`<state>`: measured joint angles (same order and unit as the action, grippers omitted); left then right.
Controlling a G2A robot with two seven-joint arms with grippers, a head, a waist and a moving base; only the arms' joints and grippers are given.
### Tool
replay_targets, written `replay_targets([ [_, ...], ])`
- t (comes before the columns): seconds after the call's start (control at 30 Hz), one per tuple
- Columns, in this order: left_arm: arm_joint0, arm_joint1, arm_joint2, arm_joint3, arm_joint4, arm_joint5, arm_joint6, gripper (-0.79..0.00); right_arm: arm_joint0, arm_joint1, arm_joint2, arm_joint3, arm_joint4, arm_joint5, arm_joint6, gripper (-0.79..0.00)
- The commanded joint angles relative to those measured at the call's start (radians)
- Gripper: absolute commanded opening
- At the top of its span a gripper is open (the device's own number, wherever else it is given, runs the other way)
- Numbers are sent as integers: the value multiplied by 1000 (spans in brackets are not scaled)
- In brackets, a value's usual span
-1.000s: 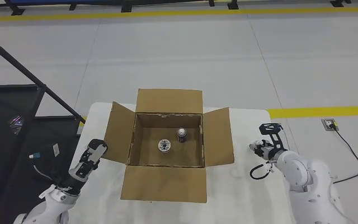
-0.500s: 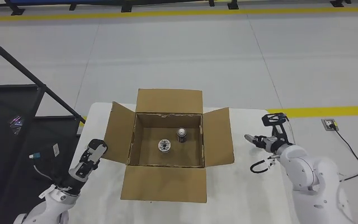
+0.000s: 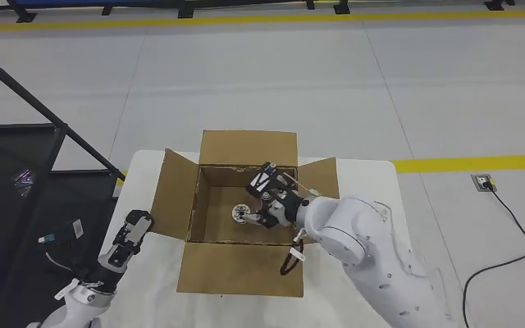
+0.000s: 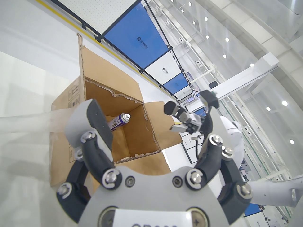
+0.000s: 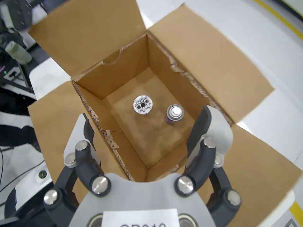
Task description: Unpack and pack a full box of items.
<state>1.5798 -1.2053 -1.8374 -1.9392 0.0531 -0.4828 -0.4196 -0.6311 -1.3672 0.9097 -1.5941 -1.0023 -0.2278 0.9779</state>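
Note:
An open cardboard box [image 3: 246, 148] stands mid-table with all its flaps folded out. On its floor stand a round silver-topped can [image 5: 143, 104] [image 3: 239, 213] and a purple spray can [image 5: 174, 112] [image 4: 119, 120]. My right gripper [image 3: 258, 198] [image 5: 146, 124] hangs open above the box's right half, over the spray can, holding nothing; from above it partly hides that can. It also appears as the right gripper [image 4: 182, 119] in the left wrist view. My left gripper [image 3: 137, 223] [image 4: 151, 109] is open and empty, beside the box's left flap.
The white table [image 3: 152, 164] has bare strips on both sides of the box. A black frame [image 3: 49, 123] and cables stand off the table's left edge. A yellow floor line [image 3: 459, 164] runs to the right.
My right arm has swung from the table's right side to above the box, gripper now pointing down into it. The left arm has dropped slightly.

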Motion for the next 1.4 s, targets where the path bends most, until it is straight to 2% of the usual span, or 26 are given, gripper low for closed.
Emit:
replay_targets([
  [0.0, -1, 0, 0, 0, 0, 0, 0, 0, 72, -23, -69, 144, 22, 19, -10, 0],
  [0.1, -1, 0, 0, 0, 0, 0, 0, 0, 150, -57, -144, 318, 8, 70, -33, 0],
  [0.23, -1, 0, 0, 0, 0, 0, 0, 0, 211, -93, -188, 467, 29, 110, -73, 0],
  [0.43, -1, 0, 0, 0, 0, 0, 0, 0, 258, -127, -231, 597, -6, 154, -106, 0],
  [0.6, -1, 0, 0, 0, 0, 0, 0, 0, 276, -155, -253, 685, 2, 151, -164, 0],
  [0.63, -1, 0, 0, 0, 0, 0, 0, 0, 280, -160, -254, 703, 7, 148, -177, -68],
  [0.67, -1, 0, 0, 0, 0, 0, 0, 0, 284, -164, -256, 722, 10, 143, -187, -203],
  [0.7, -1, 0, 0, 0, 0, 0, 0, 0, 289, -169, -257, 739, 13, 137, -196, -305],
  [0.73, -1, 0, 0, 0, 0, 0, 0, 0, 293, -173, -257, 755, 17, 133, -208, -363],
  [0.8, -1, 0, 0, 0, 0, 0, 0, 0, 301, -181, -258, 784, 21, 127, -232, -400],
  [0.9, -1, 0, 0, 0, 0, 0, 0, 0, 312, -193, -261, 820, 25, 114, -248, -622],
  [0.93, -1, 0, 0, 0, 0, 0, 0, 0, 316, -197, -262, 829, 28, 108, -249, -736],
  [0.97, -1, 0, 0, 0, 0, 0, 0, 0, 320, -201, -263, 837, 30, 104, -250, -785],
  [1.2, -1, 0, 0, 0, 0, 0, 0, 0, 326, -201, -234, 768, 46, 55, -223, -785],
  [1.37, -1, 0, 0, 0, 0, 0, 0, 0, 258, -162, -162, 523, 28, 72, -111, -785],
])
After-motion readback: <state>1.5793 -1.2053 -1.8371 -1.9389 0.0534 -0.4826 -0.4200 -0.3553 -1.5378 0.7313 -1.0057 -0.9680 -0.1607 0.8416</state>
